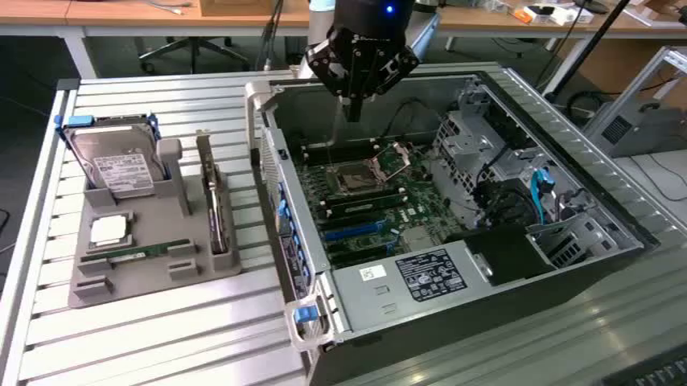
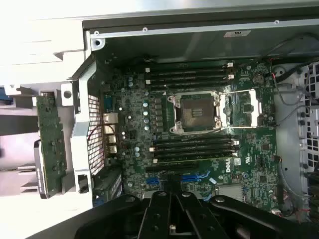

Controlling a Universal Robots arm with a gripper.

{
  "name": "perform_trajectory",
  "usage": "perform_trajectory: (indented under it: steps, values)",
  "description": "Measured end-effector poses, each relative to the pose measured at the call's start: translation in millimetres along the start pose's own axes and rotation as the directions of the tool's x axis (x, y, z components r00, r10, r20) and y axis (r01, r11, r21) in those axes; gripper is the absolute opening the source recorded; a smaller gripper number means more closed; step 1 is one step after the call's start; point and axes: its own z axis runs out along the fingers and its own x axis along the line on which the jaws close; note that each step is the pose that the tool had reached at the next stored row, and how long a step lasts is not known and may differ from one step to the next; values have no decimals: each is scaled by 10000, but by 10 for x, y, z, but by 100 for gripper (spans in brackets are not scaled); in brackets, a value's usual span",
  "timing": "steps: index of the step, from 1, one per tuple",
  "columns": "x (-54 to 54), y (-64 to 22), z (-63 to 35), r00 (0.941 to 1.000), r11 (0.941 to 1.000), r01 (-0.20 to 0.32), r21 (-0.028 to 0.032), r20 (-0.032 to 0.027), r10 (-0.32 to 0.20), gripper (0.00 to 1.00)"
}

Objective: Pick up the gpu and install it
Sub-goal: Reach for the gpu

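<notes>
Grey moulded plastic forms the holder (image 1: pixel 129 281) that sits on the ribbed aluminium desk (image 1: pixel 161 346), on the exterior view's left. The gpu (image 1: pixel 215 201) stands on its long edge in a slot along the side of the holder nearest the computer case (image 1: pixel 355 305). It is a thin, dark, flat card with a pale metal end. A silver hard drive (image 1: pixel 116 169) with a white label leans in blue rails at the far end of the holder. A square processor chip (image 1: pixel 111 229) and a slim green memory stick (image 1: pixel 137 254) lie flat in their recesses.

The case is black and grey sheet metal, lying open on its side. Its green motherboard (image 2: pixel 134 149) is exposed, with a square, metal-framed CPU socket (image 2: pixel 197 112) between rows of long black memory slots (image 2: pixel 192 74).

The black, angular end effector (image 1: pixel 352 117) hangs above the open case, over the far part of the motherboard and well apart from the gpu. Its fingers are drawn together into one narrow stem. They hold nothing and touch nothing.
</notes>
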Motion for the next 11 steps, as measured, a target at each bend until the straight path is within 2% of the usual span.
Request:
perform_trajectory:
  steps: [11]
  values:
    - [18,0,2,10000,10000,-2,-3,2,2,11]
